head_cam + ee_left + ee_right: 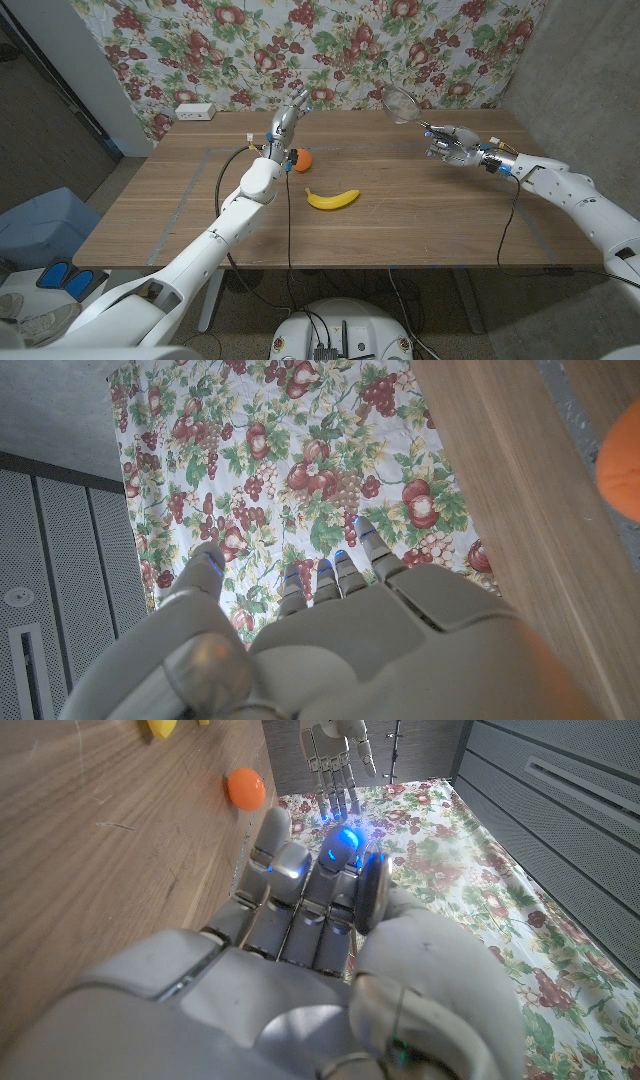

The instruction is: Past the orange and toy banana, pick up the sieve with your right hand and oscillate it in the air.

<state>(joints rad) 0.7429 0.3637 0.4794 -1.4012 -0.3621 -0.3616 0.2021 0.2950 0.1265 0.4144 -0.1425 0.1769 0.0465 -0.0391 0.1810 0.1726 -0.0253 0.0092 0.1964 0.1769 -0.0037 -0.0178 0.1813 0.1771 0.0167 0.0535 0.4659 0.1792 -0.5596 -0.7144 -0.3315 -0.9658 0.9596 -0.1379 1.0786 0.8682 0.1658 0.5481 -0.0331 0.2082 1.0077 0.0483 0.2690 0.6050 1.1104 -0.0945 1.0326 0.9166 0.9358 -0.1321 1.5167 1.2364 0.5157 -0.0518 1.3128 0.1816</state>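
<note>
My right hand (450, 143) grips the handle of the metal sieve (402, 103) and holds it in the air over the table's far right, mesh bowl tilted toward the cloth. In the right wrist view that hand's fingers (310, 880) are curled in tight. The orange (300, 158) lies mid-table, with the yellow toy banana (332, 198) just in front of it. My left hand (288, 118) is raised above the orange, holding nothing; its fingers (340, 575) point up and apart. Across the table I also see the orange (245, 788) and my left hand (335, 750).
A small white box (195, 111) sits at the table's far left corner. A floral cloth (330, 40) hangs behind the wooden table (420, 220). A black cable (222, 170) loops beside my left arm, and another hangs below my right arm.
</note>
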